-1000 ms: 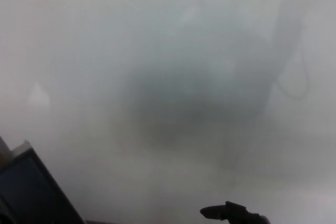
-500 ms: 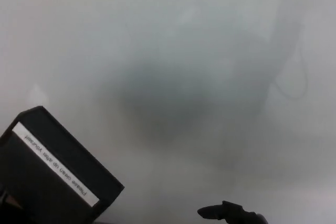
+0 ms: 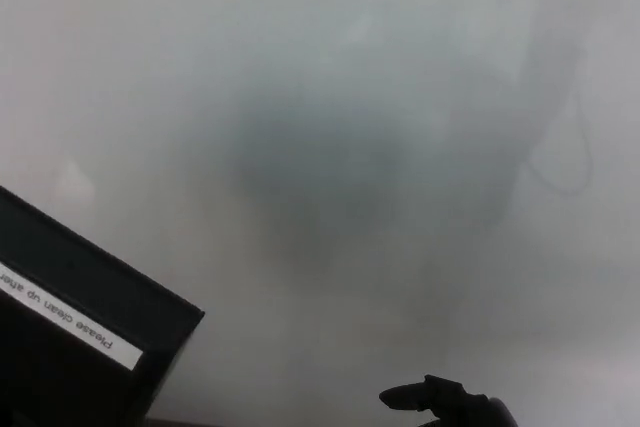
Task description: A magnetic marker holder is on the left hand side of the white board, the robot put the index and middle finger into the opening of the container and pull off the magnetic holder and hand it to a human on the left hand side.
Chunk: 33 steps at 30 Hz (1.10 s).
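The black magnetic marker holder [image 3: 70, 317] fills the lower left corner of the head view, tilted, with a white label strip reading "Please clean up after" across its face. It looks large and close to the camera, in front of the whiteboard [image 3: 330, 67]. What holds it is hidden below the picture's edge; my left hand does not show. Only the top of my right hand [image 3: 447, 402] pokes up at the bottom edge, right of centre, well apart from the holder.
The glossy whiteboard fills the whole view, with a dark blurred reflection [image 3: 330, 177] in its middle and a faint thin curved line [image 3: 560, 162] at the right.
The holder has risen from the bottom left corner into view, then come closer and shifted left, so more of it is cut off. My right hand has stayed put.
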Available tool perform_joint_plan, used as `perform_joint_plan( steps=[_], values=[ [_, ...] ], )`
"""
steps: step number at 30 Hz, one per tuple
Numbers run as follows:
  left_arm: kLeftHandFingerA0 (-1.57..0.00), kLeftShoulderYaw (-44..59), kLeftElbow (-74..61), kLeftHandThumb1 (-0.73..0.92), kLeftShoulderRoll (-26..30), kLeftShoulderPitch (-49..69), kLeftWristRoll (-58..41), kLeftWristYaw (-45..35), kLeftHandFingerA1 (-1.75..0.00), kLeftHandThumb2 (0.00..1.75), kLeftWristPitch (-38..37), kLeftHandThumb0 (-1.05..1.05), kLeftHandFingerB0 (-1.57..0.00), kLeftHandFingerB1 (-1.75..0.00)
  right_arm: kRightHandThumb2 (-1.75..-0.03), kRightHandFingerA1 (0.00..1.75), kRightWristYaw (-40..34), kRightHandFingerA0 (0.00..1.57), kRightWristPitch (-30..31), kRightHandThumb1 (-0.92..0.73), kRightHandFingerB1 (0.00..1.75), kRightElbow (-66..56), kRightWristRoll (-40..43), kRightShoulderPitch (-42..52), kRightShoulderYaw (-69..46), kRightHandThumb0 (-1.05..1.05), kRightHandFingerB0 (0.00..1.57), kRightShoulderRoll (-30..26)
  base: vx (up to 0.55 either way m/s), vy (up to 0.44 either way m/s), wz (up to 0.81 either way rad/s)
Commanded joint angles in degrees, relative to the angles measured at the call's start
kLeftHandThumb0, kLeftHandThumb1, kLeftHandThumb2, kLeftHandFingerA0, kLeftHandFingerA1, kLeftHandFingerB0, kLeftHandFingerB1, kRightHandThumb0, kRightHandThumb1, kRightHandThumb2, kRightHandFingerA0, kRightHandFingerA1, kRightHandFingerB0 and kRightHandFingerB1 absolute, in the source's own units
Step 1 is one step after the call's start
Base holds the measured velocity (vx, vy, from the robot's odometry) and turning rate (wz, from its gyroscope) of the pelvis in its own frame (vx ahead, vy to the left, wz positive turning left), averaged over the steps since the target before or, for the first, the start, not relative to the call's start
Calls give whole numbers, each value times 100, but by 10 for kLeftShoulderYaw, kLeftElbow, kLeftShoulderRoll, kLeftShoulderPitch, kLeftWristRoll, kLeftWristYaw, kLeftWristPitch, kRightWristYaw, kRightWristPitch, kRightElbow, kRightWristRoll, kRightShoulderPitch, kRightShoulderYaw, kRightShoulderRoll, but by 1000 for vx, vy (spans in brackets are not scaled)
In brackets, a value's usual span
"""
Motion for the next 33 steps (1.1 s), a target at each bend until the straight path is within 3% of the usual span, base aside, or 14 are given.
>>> perform_joint_plan(
  steps=[1,24,31,33],
  values=[
    [-25,2,-7,56,7,2,-92,-30,-31,58,3,-93,-19,-32,-59,54,-21,86,18,-65,48,3,-16,-14,7,-37,70,-15,0,0,0],
    [-25,-39,-11,59,25,65,-91,-37,-31,59,-11,-100,-24,-34,-59,57,-77,89,-1,-64,49,1,-47,33,45,-34,71,-25,0,0,0],
    [-24,-62,26,62,31,7,-75,-42,-31,60,-25,-99,-21,-34,-60,55,-88,88,8,-65,49,0,-47,8,39,-36,72,-30,0,0,0],
    [-28,-69,29,70,27,-1,-58,-50,-31,60,-44,-96,-20,-34,-59,57,-90,89,6,-64,49,-4,-43,17,35,-35,70,-35,0,0,0]
  ],
)
